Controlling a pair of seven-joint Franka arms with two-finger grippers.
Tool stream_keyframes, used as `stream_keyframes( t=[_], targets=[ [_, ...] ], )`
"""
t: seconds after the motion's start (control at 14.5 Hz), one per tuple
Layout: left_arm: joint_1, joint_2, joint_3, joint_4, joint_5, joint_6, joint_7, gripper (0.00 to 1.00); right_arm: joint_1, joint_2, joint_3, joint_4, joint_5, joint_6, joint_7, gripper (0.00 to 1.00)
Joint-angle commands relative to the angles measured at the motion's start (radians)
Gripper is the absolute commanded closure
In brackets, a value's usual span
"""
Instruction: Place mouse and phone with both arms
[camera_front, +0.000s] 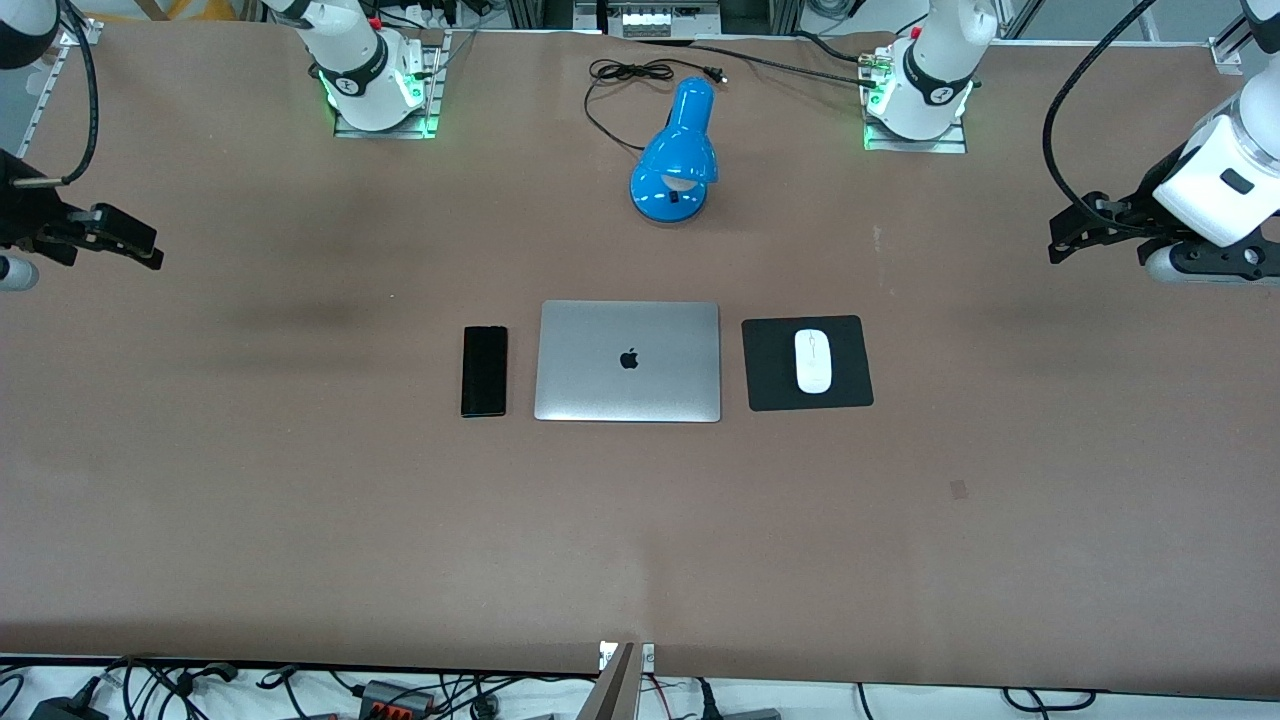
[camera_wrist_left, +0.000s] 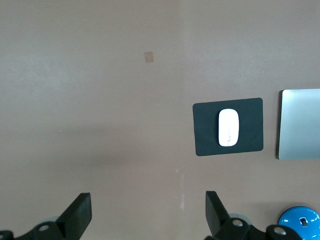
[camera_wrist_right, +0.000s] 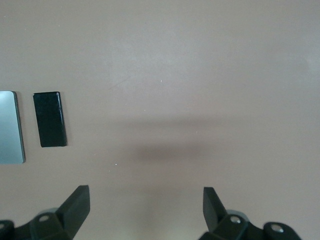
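The white mouse (camera_front: 814, 361) lies on a square black mouse pad (camera_front: 770, 385) beside the closed silver laptop (camera_front: 628, 361), toward the left arm's end. It also shows in the left wrist view (camera_wrist_left: 228, 127). The black phone (camera_front: 484, 370) lies flat beside the laptop toward the right arm's end, and shows in the right wrist view (camera_wrist_right: 49, 119). My left gripper (camera_front: 1062, 240) hangs open and empty over bare table at its end; its fingers (camera_wrist_left: 214, 209) stand wide apart. My right gripper (camera_front: 140, 245) hangs open and empty over bare table at the right arm's end.
A blue desk lamp (camera_front: 678, 152) with a black cord (camera_front: 625, 75) stands between the arm bases, farther from the front camera than the laptop. The brown table (camera_front: 640, 540) is bare nearer the front camera.
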Motion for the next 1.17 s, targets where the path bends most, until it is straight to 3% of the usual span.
stream_keyframes(
  t=[0.0,1.1],
  targets=[
    [0.010,0.010,-0.011,0.029,0.009,-0.026,0.004,0.00,-0.003,-0.037,0.002,-0.032,0.014,0.008,-0.011,0.00],
    [0.012,0.009,-0.023,0.029,0.009,-0.048,0.004,0.00,0.000,-0.055,0.006,-0.042,0.007,0.014,-0.034,0.00]
  ],
)
